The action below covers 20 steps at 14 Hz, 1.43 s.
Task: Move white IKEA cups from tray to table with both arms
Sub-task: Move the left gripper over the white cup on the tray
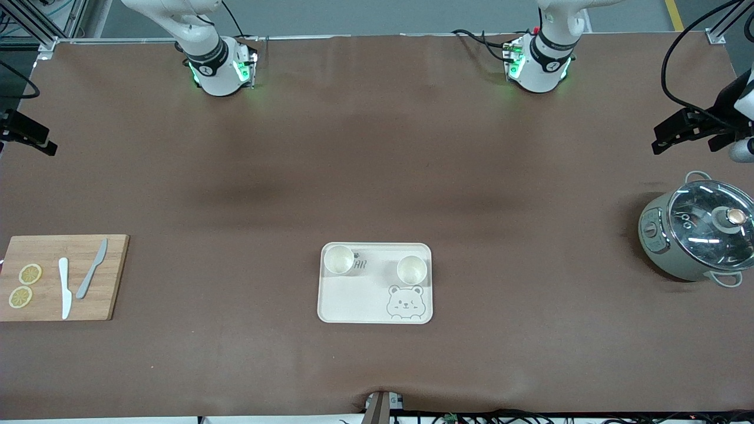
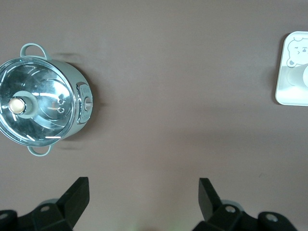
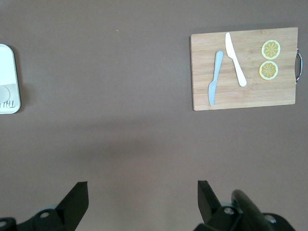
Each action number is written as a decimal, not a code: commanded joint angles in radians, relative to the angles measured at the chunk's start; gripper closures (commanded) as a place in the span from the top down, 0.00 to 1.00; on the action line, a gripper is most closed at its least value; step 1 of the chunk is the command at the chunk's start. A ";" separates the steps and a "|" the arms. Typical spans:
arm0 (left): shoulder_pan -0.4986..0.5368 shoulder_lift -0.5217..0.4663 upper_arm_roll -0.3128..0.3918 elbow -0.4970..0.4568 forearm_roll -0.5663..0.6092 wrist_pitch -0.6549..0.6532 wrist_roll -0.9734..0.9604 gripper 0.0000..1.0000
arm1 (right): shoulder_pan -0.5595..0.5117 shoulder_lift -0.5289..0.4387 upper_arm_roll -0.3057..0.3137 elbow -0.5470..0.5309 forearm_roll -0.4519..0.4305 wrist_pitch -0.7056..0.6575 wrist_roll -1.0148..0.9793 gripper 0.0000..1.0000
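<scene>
Two white IKEA cups stand upright on a cream tray with a bear drawing (image 1: 353, 300), near the middle of the table. One cup (image 1: 339, 259) is at the tray's corner toward the right arm's end, the other cup (image 1: 412, 270) toward the left arm's end. The two arm bases and both grippers show in the front view. My left gripper (image 2: 143, 192) is open and empty, high over bare table between the pot and the tray (image 2: 291, 94). My right gripper (image 3: 143, 195) is open and empty, high over bare table between the tray (image 3: 7, 57) and the board.
A grey-green pot with a glass lid (image 1: 698, 235) stands at the left arm's end and shows in the left wrist view (image 2: 43, 98). A wooden cutting board (image 1: 65, 277) with two knives and two lemon slices lies at the right arm's end and shows in the right wrist view (image 3: 243, 70).
</scene>
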 commanded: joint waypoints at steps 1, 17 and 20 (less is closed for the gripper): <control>0.008 0.001 -0.002 0.016 0.001 -0.019 0.005 1.00 | -0.025 0.003 0.010 0.011 0.022 -0.008 -0.014 1.00; -0.072 0.110 -0.042 0.007 0.001 0.013 -0.045 1.00 | -0.025 0.003 0.012 0.011 0.022 -0.008 -0.013 1.00; -0.141 0.171 -0.040 0.007 -0.009 0.070 -0.129 1.00 | -0.025 0.003 0.010 0.011 0.022 -0.007 -0.013 1.00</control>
